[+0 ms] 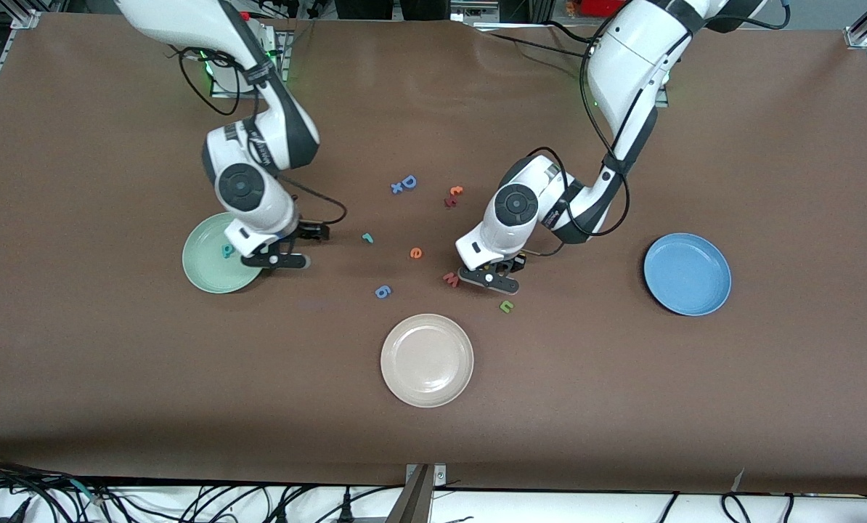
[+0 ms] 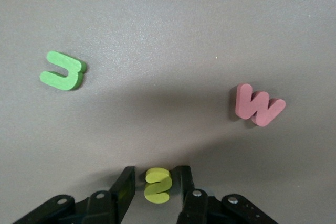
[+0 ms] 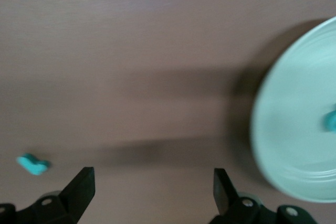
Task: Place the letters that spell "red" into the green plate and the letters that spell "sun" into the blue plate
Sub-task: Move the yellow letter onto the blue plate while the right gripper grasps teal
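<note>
"s" [image 2: 157, 184] sits btwn left gripper [image 2: 152, 190] fingers, not clamped yet; could pop out sideways on closing. Right gripper [image 3: 152, 182] wide apart, empty, by green plate [image 1: 201, 272].

The right arm reaches down from its base, elbow bent, wrist pointing at the desk. The right gripper [image 1: 286, 254] hangs low, its two fingers [image 3: 80, 187] spread wide with nothing between them. The left arm folds at the elbow and drops its wrist low over the middle of the desk. The left gripper [image 1: 493, 278] sits close to the surface, its fingers [image 2: 124, 188] drawn in to either side of a small yellow letter [image 2: 157, 184].
</note>
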Controlling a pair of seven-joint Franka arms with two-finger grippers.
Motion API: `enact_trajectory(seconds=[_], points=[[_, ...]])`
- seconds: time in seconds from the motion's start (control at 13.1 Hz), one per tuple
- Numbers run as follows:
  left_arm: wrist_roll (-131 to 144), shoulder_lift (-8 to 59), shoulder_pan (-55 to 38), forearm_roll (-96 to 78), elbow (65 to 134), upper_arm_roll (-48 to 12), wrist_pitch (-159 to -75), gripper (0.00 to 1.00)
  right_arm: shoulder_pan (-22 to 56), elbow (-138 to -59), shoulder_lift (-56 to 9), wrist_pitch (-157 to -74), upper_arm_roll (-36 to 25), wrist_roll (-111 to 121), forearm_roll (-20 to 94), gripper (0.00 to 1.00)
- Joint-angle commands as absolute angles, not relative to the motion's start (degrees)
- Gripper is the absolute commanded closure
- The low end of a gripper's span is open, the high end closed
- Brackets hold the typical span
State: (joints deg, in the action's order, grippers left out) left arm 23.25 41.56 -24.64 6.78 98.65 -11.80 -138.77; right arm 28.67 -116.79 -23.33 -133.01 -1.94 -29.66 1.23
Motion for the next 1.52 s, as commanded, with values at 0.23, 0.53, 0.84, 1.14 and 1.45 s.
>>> enact_trajectory(seconds=[0.23,0.53,0.84,1.14,1.45], points=[[24.35,41.92,-24.96,8.61,99.49,-11.87,-140.71,0.71,35.85,-116.02,-30.23,-146.85,-1.58,-43.67,1.76,0.05],[23.91,41.49,-24.87,8.61,99.49,-11.87,-140.54,0.84,37.17,-113.65,-32.42,-147.22,-0.53,-47.79,1.67,0.21],[22.95,39.3,-23.74,8.53,99.49,-11.52,-139.4,0.86,37.44,-113.2,-32.96,-147.13,-0.53,-47.64,1.67,0.54],[13.73,32.45,-18.65,6.6,99.58,-11.34,-129.66,0.85,37.62,-113.38,-32.96,-146.78,-0.35,-47.11,1.67,0.68],[-0.84,27.43,-14.51,4.13,99.84,-5.91,-122.27,0.85,37.53,-113.2,-32.44,-146.52,-0.35,-46.41,1.67,0.96]])
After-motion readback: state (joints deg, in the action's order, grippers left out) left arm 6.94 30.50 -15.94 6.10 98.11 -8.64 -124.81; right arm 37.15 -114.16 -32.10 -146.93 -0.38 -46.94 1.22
